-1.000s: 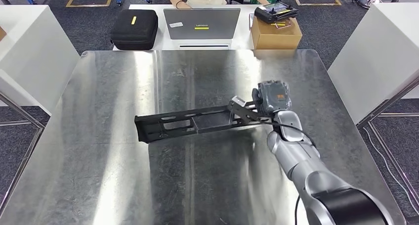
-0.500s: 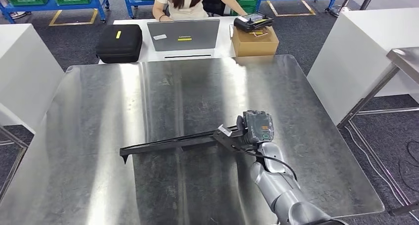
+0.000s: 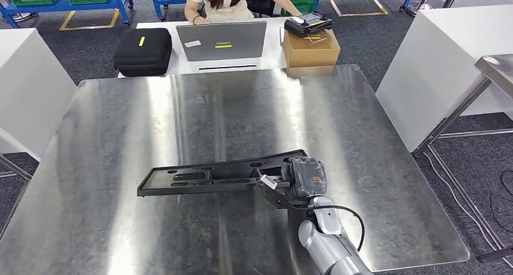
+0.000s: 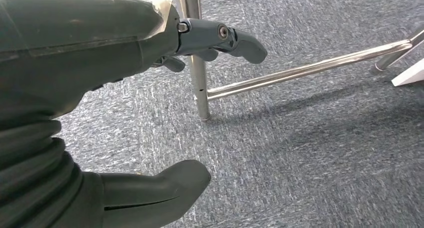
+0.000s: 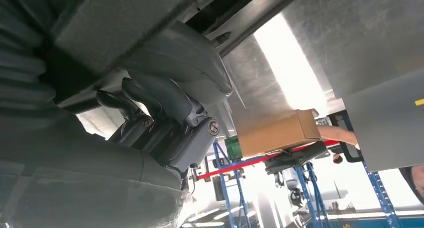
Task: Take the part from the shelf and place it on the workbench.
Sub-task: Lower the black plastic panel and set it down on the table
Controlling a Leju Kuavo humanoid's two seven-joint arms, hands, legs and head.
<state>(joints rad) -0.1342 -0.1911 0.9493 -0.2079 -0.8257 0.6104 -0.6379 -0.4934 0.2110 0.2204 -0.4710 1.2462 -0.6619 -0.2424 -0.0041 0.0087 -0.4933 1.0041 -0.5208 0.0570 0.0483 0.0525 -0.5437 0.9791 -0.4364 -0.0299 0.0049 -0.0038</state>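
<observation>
I see the part [image 3: 212,175], a long black slotted bracket, lying flat around the middle of the workbench [image 3: 181,112], its length running across toward the left edge. Nothing sits beside it on the steel top. Beyond the far edge a white table carries a black case [image 3: 143,51], a laptop [image 3: 221,42] and a cardboard box [image 3: 311,48] with a controller [image 3: 308,24] on top; a person [image 3: 230,0] sits behind the laptop. White cabinets [image 3: 435,57] stand off both side edges.

My right arm comes up from the front edge, and the right hand [image 3: 299,179] grips the part's right end, fingers [image 5: 170,128] wrapped around the bracket. The left hand [image 4: 100,52] hangs below bench level over grey carpet, beside a metal leg [image 4: 197,62]; its fingers are spread and hold nothing.
</observation>
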